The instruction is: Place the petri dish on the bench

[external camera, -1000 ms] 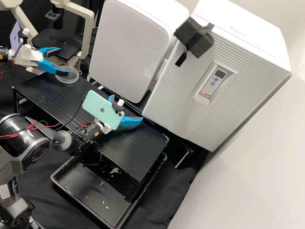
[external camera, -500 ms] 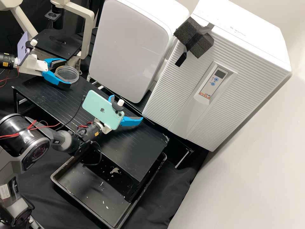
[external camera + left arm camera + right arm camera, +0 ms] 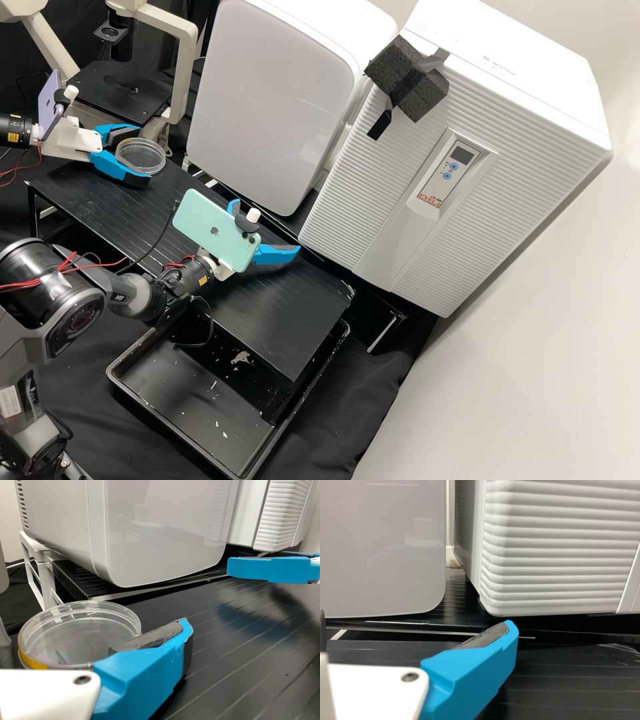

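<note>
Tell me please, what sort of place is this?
Probably a biology laboratory: there is a petri dish, what looks like a microscope, and a white cabinet with a control panel.

A rounded white cabinet (image 3: 273, 100) stood beside a larger white appliance (image 3: 567, 127) with a ribbed front. On the appliance sat a control panel (image 3: 437, 183) with blue buttons, and a dark foam block (image 3: 400, 67) with black tape (image 3: 380, 125). Beige microscope framework (image 3: 185, 60) rose near the cabinet. A black tray (image 3: 180, 380) held pale flecks, with dark cloth (image 3: 380, 380) around it and a pale wall (image 3: 533, 373) beyond.
</note>
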Controlling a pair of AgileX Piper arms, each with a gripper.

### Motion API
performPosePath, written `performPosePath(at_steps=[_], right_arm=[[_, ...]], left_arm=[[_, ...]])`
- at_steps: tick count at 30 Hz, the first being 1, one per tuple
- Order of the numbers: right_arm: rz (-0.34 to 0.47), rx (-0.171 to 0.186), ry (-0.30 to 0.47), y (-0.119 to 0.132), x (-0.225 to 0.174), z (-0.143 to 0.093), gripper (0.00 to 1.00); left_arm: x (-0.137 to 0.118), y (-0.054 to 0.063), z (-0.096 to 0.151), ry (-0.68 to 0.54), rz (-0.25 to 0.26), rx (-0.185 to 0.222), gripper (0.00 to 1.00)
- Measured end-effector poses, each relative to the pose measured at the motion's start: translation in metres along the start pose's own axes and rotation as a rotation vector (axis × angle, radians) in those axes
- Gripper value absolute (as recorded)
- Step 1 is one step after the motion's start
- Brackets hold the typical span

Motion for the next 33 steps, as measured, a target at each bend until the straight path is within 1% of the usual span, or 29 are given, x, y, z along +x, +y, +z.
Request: performPosePath(at_steps=[1, 2, 13, 16, 17, 22, 29, 33], right_arm=[[0.000, 0.000, 0.000, 0.0000, 0.0000, 0.0000, 1.00], [0.000, 0.000, 0.000, 0.0000, 0.0000, 0.0000, 1.00], [0.000, 0.000, 0.000, 0.0000, 0.0000, 0.0000, 1.00], [0.000, 0.000, 0.000, 0.0000, 0.0000, 0.0000, 1.00], [0.000, 0.000, 0.000, 0.0000, 0.0000, 0.0000, 1.00], [0.000, 0.000, 0.000, 0.0000, 0.0000, 0.0000, 1.00], [0.000, 0.000, 0.000, 0.0000, 0.0000, 0.0000, 1.00], [0.000, 0.000, 0.000, 0.0000, 0.0000, 0.0000, 1.00]], left_arm=[[0.0000, 0.0000, 0.0000, 0.000, 0.000, 0.000, 1.00], [0.0000, 0.0000, 0.0000, 0.000, 0.000, 0.000, 0.00], [0.0006, -0.0014, -0.0006, 0.000, -0.003, 0.006, 0.00], [0.0010, -0.0020, -0.0007, -0.004, -0.001, 0.023, 0.00], [0.0010, -0.0020, -0.0007, -0.004, -0.001, 0.028, 1.00], [0.0006, -0.0023, -0.0010, -0.001, 0.007, 0.055, 1.00], [0.0000, -0.0028, -0.0035, 0.010, 0.010, 0.052, 1.00], [0.0014, -0.0064, -0.0060, 0.009, 0.007, 0.045, 1.00]])
